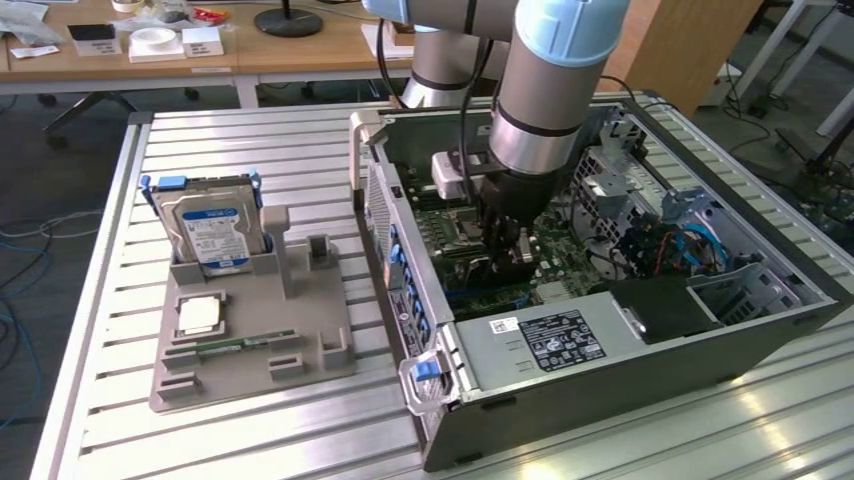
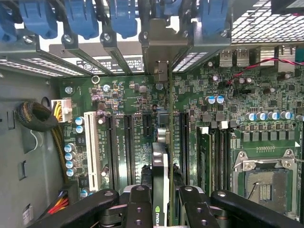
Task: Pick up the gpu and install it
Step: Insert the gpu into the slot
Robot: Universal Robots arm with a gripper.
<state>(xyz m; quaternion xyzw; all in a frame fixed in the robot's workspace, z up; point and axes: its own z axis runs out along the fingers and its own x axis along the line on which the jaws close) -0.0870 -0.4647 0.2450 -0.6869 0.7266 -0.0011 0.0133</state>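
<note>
In the wrist view the gpu (image 2: 161,156) shows edge-on, a thin dark card with a green logo near my fingers. It stands upright over the expansion slots of the green motherboard (image 2: 128,109). Its metal end bracket (image 2: 160,57) reaches the rear slot openings under the blue latches. My gripper (image 2: 164,202) is shut on the card, one black finger on each face. In the exterior view the gripper (image 1: 507,262) is lowered deep into the open computer case (image 1: 601,340), close above the board. I cannot tell whether the card sits in a slot.
A grey parts holder (image 1: 314,365) lies on the slatted table at the exterior view's left. It carries a hard drive (image 1: 214,235) with a blue-white label, a memory stick (image 1: 234,345) and a square chip (image 1: 200,315). Cables and a drive cage crowd the case's far side.
</note>
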